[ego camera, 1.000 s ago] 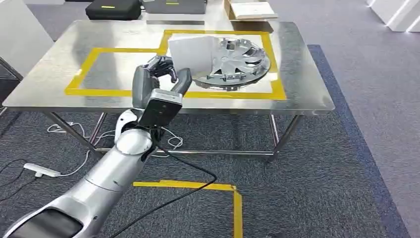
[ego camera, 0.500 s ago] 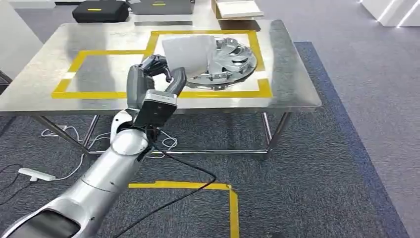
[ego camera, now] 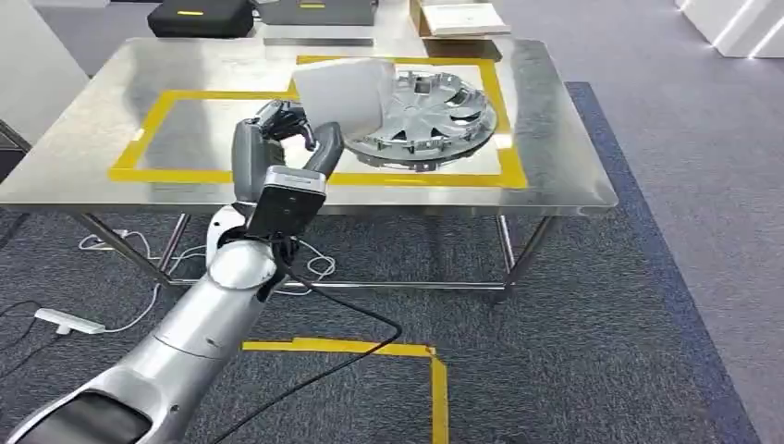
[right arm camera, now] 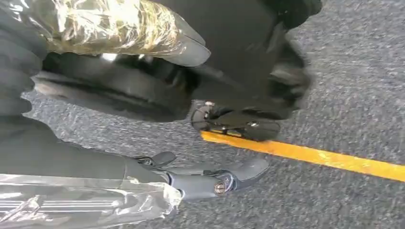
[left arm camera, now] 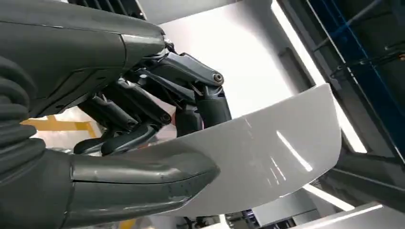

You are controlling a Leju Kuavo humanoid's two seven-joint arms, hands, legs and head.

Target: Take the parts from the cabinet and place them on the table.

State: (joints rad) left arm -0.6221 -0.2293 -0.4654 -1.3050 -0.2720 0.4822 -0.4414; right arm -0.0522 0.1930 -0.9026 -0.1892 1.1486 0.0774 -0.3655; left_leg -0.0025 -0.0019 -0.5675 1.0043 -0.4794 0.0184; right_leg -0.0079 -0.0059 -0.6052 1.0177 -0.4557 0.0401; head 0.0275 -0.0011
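white panel (ego camera: 340,88) – silver wheel cover (ego camera: 427,120) – steel-grey table (ego camera: 564,157) with yellow tape outlines (ego camera: 157,116), blue-grey speckled carpet (ego camera: 592,324).

The worktop (ego camera: 111,139) is seen as brushed, reflective metal. A smooth, glossy white plastic panel (left arm camera: 267,152) is held in the matt dark left hand (left arm camera: 143,119). Beside the panel, a shiny silver hubcap (ego camera: 425,116) is seen. The floor (ego camera: 601,351) is covered in rough grey carpet.

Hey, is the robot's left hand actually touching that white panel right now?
Touching. The left wrist view shows the left hand with its thumb under the white panel and dark fingers pressed on its upper face, pinching it.
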